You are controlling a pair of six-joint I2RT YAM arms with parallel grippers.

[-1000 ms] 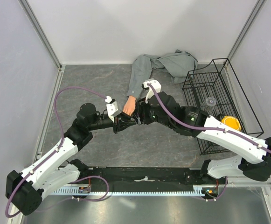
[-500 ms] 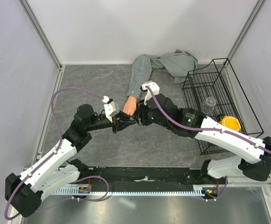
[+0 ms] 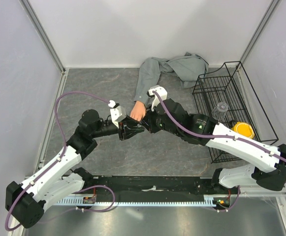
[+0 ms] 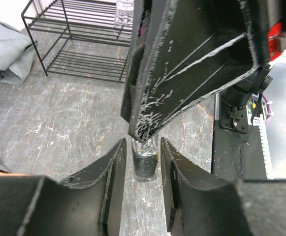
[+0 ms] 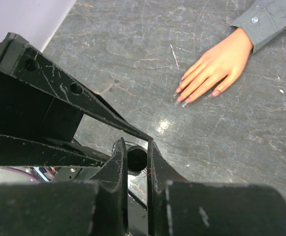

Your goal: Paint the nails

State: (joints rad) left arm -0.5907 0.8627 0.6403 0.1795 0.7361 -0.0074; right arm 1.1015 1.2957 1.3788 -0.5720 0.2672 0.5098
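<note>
Well above the marbled tabletop [image 3: 108,162], in front of the mannequin hand [image 5: 216,66], your two claws meet at one small glass bottle [image 4: 145,164].

The risk sits in that shared hold. If the right claw [image 5: 135,146] twists or lifts while the bottle is loosely held, the bottle could spin, tip or come up with the lid, and polish would spill onto the table beside the hand. The claws are also crowded tip to tip, so a small sideways error could knock one against the other. After that, the nails [image 5: 187,100] are tiny against the fingers, so an unsteady brush would probably smear the skin.

The right claw is nearly closed, its two fingers pinching a dark round cap [image 5: 136,160] from above. The left claw [image 4: 143,145] is only slightly open, its fingers flanking the glass closely. Thin slivers of gap show on both sides in the left wrist view, so you cannot tell whether it is actually pressing.

The nails lie flat on the tabletop at the ends of the peach fingers, pointing toward the claws. They are well below the bottle and untouched, and the grey sleeve [image 5: 270,22] trails away behind the hand.
</note>
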